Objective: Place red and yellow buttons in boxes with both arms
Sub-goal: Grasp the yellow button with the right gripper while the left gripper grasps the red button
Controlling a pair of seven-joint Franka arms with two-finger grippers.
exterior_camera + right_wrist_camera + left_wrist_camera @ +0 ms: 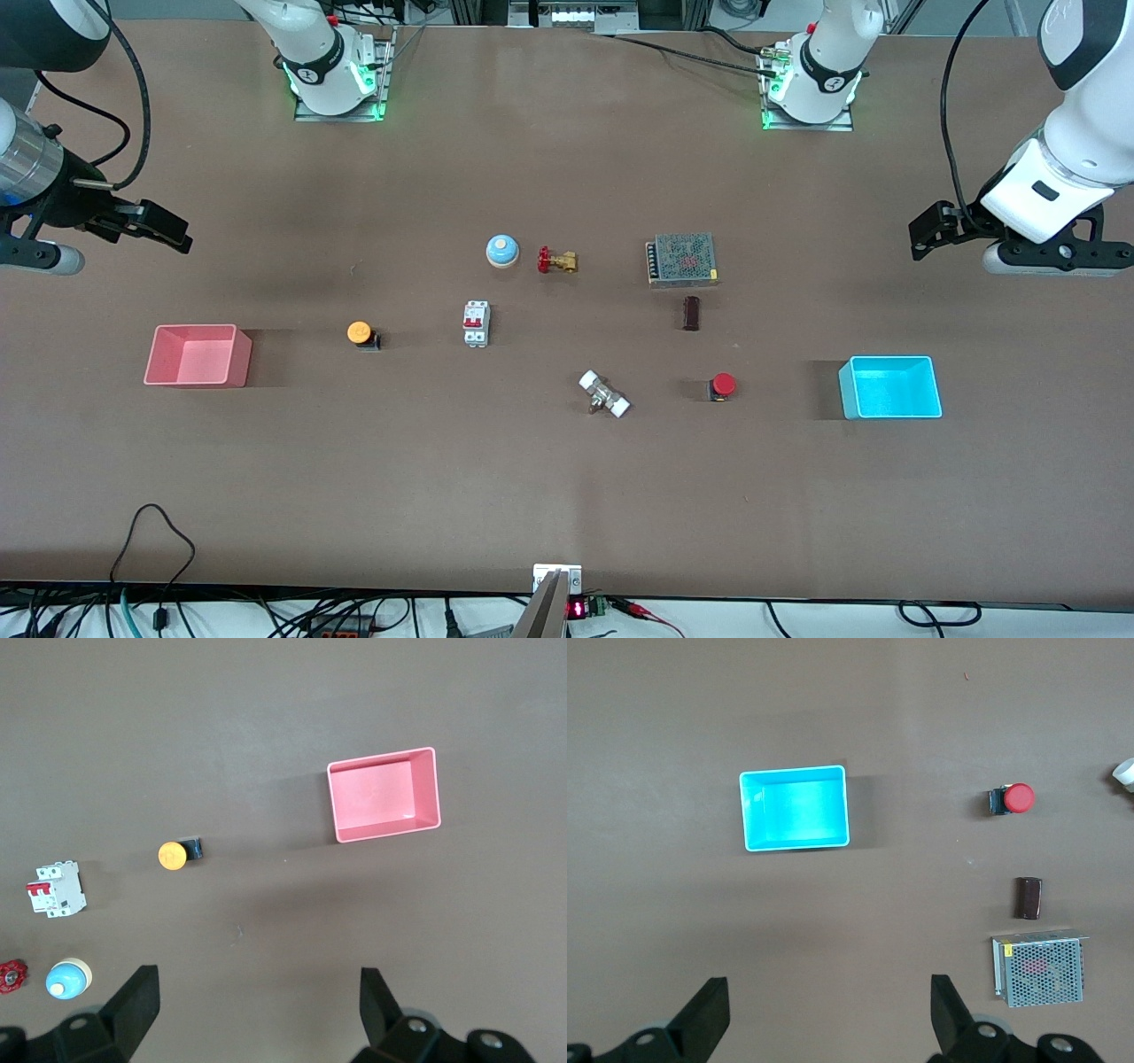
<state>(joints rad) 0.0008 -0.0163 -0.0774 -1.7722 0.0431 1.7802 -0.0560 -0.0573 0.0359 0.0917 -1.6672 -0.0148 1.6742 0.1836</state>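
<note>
The orange-yellow button (360, 333) lies on the table beside the pink-red bin (195, 372), toward the table's middle. It also shows in the right wrist view (172, 855), as does the pink-red bin (383, 797). The red button (723, 385) lies beside the cyan-blue bin (890, 408). Both show in the left wrist view, the red button (1019, 797) and the cyan-blue bin (796, 807). Both bins are empty. My right gripper (173, 232) (257, 973) is open and empty, up over bare table at the right arm's end. My left gripper (921, 237) (828, 983) is open and empty, up over bare table at the left arm's end.
In the table's middle stand a blue domed bell (502, 251), a brass valve with a red handwheel (556, 260), a white circuit breaker (476, 323), a mesh-covered power supply (682, 260), a small dark brown block (691, 313) and a white-ended fitting (604, 394).
</note>
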